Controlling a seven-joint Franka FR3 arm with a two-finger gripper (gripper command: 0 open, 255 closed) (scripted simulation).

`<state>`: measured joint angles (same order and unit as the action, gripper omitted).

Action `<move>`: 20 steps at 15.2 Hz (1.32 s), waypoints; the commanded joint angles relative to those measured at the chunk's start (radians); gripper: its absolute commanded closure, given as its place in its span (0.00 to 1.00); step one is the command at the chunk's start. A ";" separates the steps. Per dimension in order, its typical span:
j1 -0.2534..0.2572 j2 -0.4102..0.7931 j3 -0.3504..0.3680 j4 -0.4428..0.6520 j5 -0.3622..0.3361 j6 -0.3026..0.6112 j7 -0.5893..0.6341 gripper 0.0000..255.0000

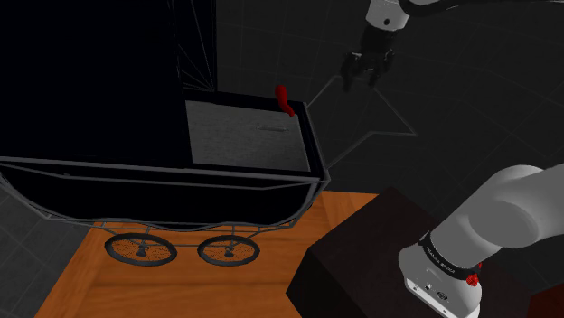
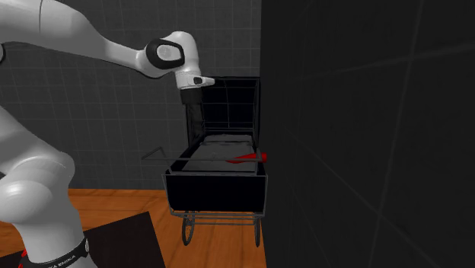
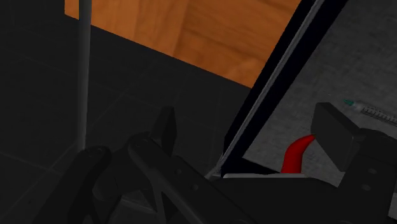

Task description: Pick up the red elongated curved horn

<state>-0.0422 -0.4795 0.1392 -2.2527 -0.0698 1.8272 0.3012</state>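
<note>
Finds a black pram [image 1: 312,154] standing on spoked wheels [image 1: 136,246] on a wooden bench [image 1: 181,285]. Notes a grey mattress [image 1: 242,135] inside the pram's open body, and a raised hood [image 2: 232,106] at the far end in the second exterior view.

Locates the red curved horn [image 1: 284,99] at the mattress corner toward the shoulder view's upper right, close against the black rim. Confirms the horn [image 2: 250,158] along the pram's right-hand edge in the second exterior view. Confirms the horn [image 3: 294,156] again in the wrist view, on the mattress just inside the rim, with its lower end hidden behind the rim.

Notes a thin grey rod-like item [image 3: 375,112] with a green tip on the mattress beyond the horn; cannot tell its kind.

Records the black gripper [image 1: 362,81] hanging outside the pram over the dark tiled floor [image 1: 434,99]. Places it up and to the right of the horn in the shoulder view, apart from it.

Reports the fingers [image 3: 167,127] spread and clasping nothing, with the pram's rim passing between them in the wrist view. Marks the horn as untouched.

Notes the dark box stand [image 1: 361,262] at the bench's near corner, carrying the white arm [image 1: 506,217].
</note>
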 commanded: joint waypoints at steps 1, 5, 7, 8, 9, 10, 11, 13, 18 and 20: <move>-0.007 0.067 0.009 0.019 0.000 0.052 0.029 0.00; -0.015 0.213 0.031 0.092 -0.007 0.128 0.095 0.00; -0.019 0.288 0.040 0.137 -0.015 0.160 0.127 0.00; -0.020 0.326 0.043 0.161 -0.019 0.174 0.143 0.00; -0.021 0.364 0.047 0.187 -0.024 0.187 0.159 0.00; -0.021 0.402 0.050 0.214 -0.029 0.198 0.175 0.00; -0.021 0.440 0.052 0.243 -0.035 0.209 0.191 0.00; -0.019 0.517 0.055 0.304 -0.047 0.226 0.221 0.00; -0.006 0.714 0.053 0.485 -0.077 0.246 0.289 0.00; 0.001 0.792 0.049 0.566 -0.087 0.245 0.311 0.00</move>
<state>-0.0439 0.2705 0.1901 -1.7198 -0.1510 2.0626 0.5996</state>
